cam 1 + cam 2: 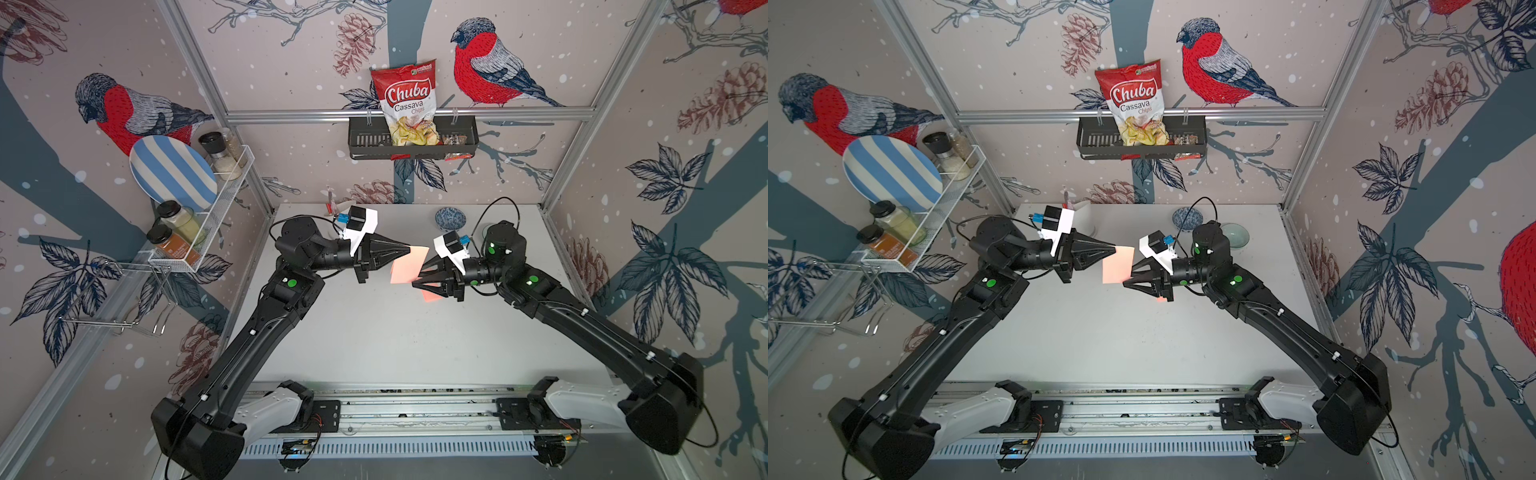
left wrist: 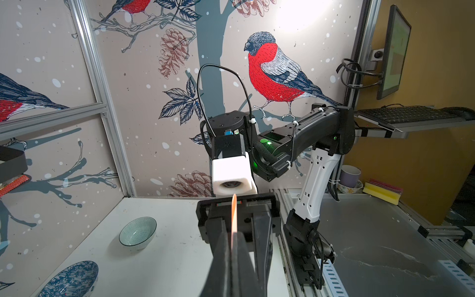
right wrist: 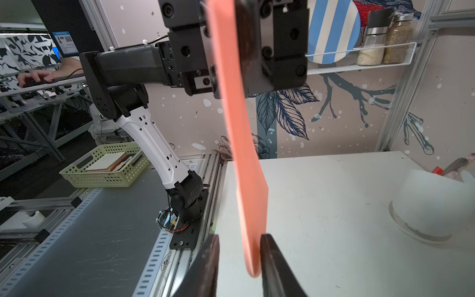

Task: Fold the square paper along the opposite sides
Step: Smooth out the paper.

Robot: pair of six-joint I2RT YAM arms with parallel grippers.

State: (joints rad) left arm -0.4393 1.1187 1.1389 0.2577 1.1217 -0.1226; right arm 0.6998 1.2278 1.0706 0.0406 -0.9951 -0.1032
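Observation:
A salmon-orange square paper [image 1: 409,264] [image 1: 1118,266] hangs upright in the air above the white table [image 1: 374,332], between my two grippers. My left gripper [image 1: 409,249] [image 2: 234,235] is shut on the paper's far upper edge; the sheet [image 2: 234,216] shows edge-on between its fingers. My right gripper [image 1: 416,279] [image 3: 239,237] stands at the paper's opposite lower edge. Its jaws are slightly apart around the sheet [image 3: 241,128], which rests against one finger [image 3: 270,257] with a gap to the other, so it is open.
A blue patterned bowl [image 1: 450,218] and a pale green bowl [image 1: 1235,235] sit at the table's back right. A white container [image 1: 1086,216] with utensils stands at the back left. A wire rack [image 1: 199,232] hangs on the left wall, a black basket [image 1: 411,137] on the back wall.

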